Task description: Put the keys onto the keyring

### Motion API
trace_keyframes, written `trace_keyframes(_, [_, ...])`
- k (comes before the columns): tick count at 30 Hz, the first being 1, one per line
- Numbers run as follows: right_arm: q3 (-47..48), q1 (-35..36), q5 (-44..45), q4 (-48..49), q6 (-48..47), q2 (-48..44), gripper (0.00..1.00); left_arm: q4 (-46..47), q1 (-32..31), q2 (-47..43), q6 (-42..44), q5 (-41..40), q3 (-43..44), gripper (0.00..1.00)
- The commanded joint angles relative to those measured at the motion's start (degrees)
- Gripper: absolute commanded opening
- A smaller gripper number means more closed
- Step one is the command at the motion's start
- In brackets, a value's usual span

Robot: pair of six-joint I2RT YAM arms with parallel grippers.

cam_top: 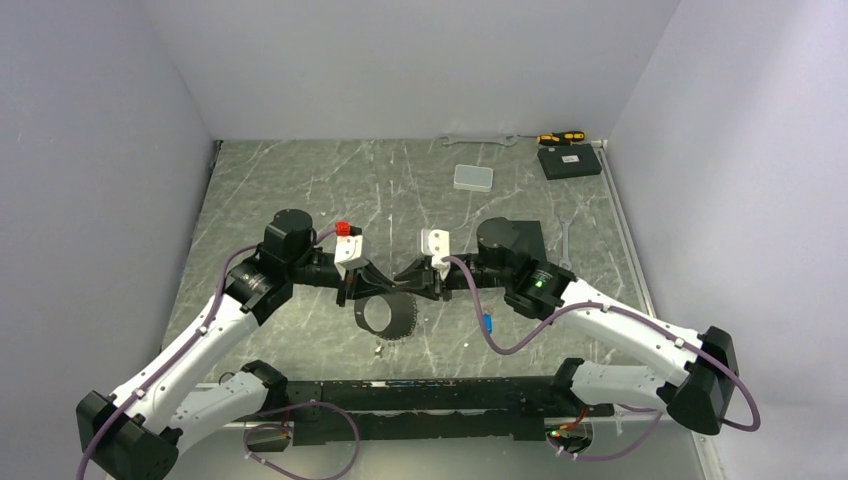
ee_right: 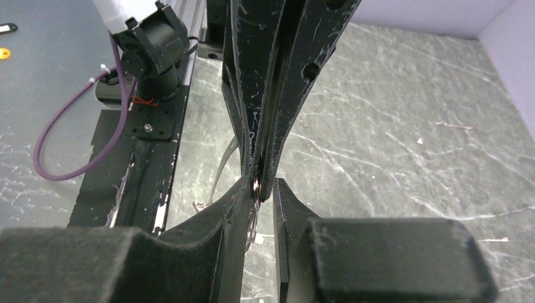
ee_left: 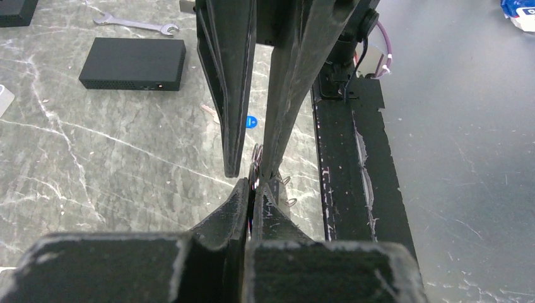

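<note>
The keyring (cam_top: 400,326) hangs as a dark loop under the two grippers at the table's middle. My left gripper (cam_top: 370,287) is shut on its top edge, and a glint of the ring (ee_left: 255,169) shows just past the tips in the left wrist view. My right gripper (cam_top: 407,281) faces it tip to tip with its jaws apart, and the ring (ee_right: 257,187) lies against its left finger. The blue key (cam_top: 488,322) lies on the table under the right forearm and also shows in the left wrist view (ee_left: 251,121). A small silvery key (cam_top: 377,350) lies just below the loop.
A clear box (cam_top: 473,177), a black box (cam_top: 569,161), a wrench (cam_top: 480,139) and a screwdriver (cam_top: 560,137) lie at the back. Another wrench (cam_top: 566,245) lies behind the right arm. The black base rail (cam_top: 430,400) runs along the near edge.
</note>
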Motion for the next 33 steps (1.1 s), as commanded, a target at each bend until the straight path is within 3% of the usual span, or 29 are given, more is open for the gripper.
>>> trace_keyframes(1, [2.8, 0.2, -1.4, -1.2, -1.0, 0.7, 0.23, 0.8, -0.3, -0.9, 2.1, 1.2, -0.1, 0.0])
trace_keyframes(11, [2.1, 0.2, -1.6, -0.6, -1.1, 0.7, 0.18, 1.1, -0.3, -1.4, 1.9, 0.3, -0.6, 0.0])
trace_keyframes(22, [3.2, 0.2, -3.0, -2.5, -1.6, 1.8, 0.0, 1.1, -0.3, -1.4, 1.8, 0.4, -0.7, 0.0])
trace_keyframes(33, [8.9, 0.2, -5.2, -10.8, -2.5, 4.3, 0.0, 0.3, -0.3, -0.4, 2.2, -0.7, -0.6, 0.0])
